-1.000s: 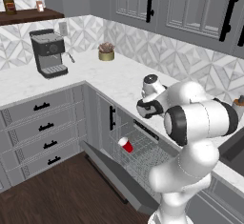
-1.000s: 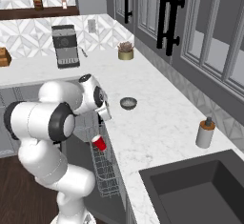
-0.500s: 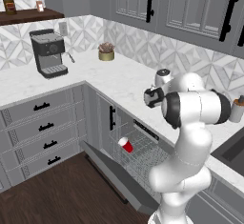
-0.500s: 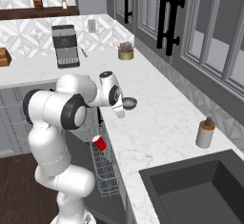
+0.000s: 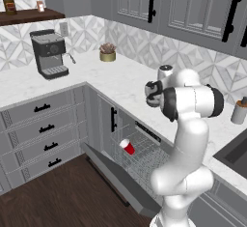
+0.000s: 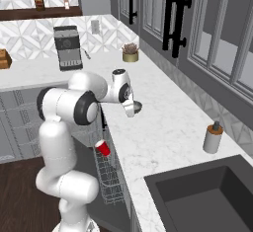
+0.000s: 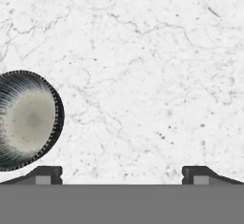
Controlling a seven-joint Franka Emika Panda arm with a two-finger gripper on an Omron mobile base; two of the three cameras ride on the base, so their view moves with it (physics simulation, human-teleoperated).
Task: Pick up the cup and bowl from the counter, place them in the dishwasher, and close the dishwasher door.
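Gripper [image 7: 122,175] wide and empty above the tabletop [image 7: 152,75], bowl [image 7: 26,120] off to 1 side near the front edge, cup [image 5: 127,147] already racked in the dishwasher [image 5: 140,161]; centre over the bowl's rim before descending.

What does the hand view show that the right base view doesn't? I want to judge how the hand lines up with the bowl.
Hand view alone: the two fingertips spread wide with bare counter between them, and the bowl's ribbed wall and pale inside, lying off toward one fingertip, not centred.

Right base view alone: the cup lying in the dishwasher rack, the sink, the soap dispenser, the coffee machine and the plant pot.

Both: the bowl on the marble counter with the hand close by it, holding nothing.
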